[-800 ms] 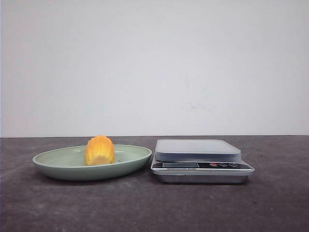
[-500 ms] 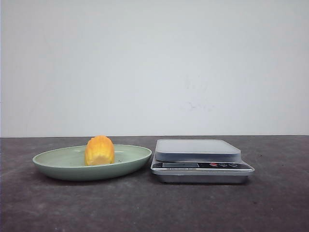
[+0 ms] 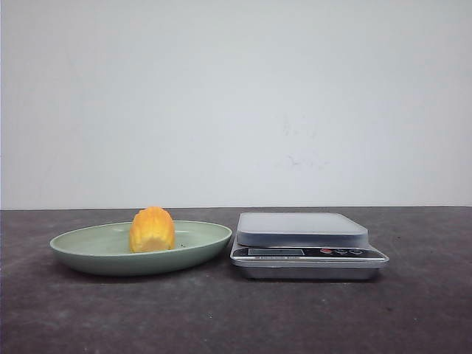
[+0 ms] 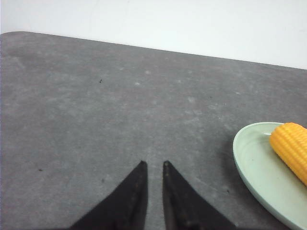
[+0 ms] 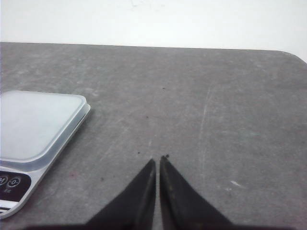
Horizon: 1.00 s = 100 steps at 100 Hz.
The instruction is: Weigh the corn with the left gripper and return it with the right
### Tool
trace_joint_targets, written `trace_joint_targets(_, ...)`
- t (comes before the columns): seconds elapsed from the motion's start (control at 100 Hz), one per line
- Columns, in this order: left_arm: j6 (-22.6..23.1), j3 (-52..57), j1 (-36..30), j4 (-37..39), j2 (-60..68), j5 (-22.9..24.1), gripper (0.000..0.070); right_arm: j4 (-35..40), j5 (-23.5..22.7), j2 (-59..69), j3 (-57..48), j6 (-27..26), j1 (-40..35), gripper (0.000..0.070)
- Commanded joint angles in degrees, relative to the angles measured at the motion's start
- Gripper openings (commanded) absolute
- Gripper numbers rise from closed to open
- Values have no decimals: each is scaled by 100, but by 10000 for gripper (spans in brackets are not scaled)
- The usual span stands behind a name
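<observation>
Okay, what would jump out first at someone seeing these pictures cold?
The bright yellow-orange corn stands out, sitting in a pale green dish on the left of the dark table. Right beside the dish is a silver kitchen scale with nothing on its platform. Neither arm shows in the front view; both wrist views show near-closed fingertips over bare tabletop.

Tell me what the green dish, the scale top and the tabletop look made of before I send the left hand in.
The pale green oval dish looks like glazed ceramic or melamine: smooth, with a soft sheen. The scale's translucent grey weighing platform looks like frosted plastic, on a shiny body, likely steel or chromed plastic. The dark grey tabletop looks matte and mottled, like stone or laminate.
</observation>
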<state>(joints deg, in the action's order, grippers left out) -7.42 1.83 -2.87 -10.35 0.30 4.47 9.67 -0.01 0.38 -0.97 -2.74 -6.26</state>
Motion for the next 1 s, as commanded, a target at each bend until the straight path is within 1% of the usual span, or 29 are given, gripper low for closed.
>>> trace_joint_targets(0.0, 44, -103, -2, -31, -11, -4, 18, -68, 0, -15, 22, 63, 9, 8)
trace_joint_targets(0.73, 55, -103, -2, -31, -11, -2, 18, -114, -4, -15, 22, 28, 7, 8)
trace_joint_targets(0.77, 59, -103, -2, 4, -11, 22, 16, -114, -2, -15, 22, -11, 7, 8)
trace_joint_targets(0.87, 44, -103, -2, 212, -11, 46, 17, -96, -28, -15, 22, -297, 4, 8)
trace_joint_targets(0.99, 57, -103, -2, 264, -11, 48, 17, -155, -17, -15, 22, -382, 4, 7)
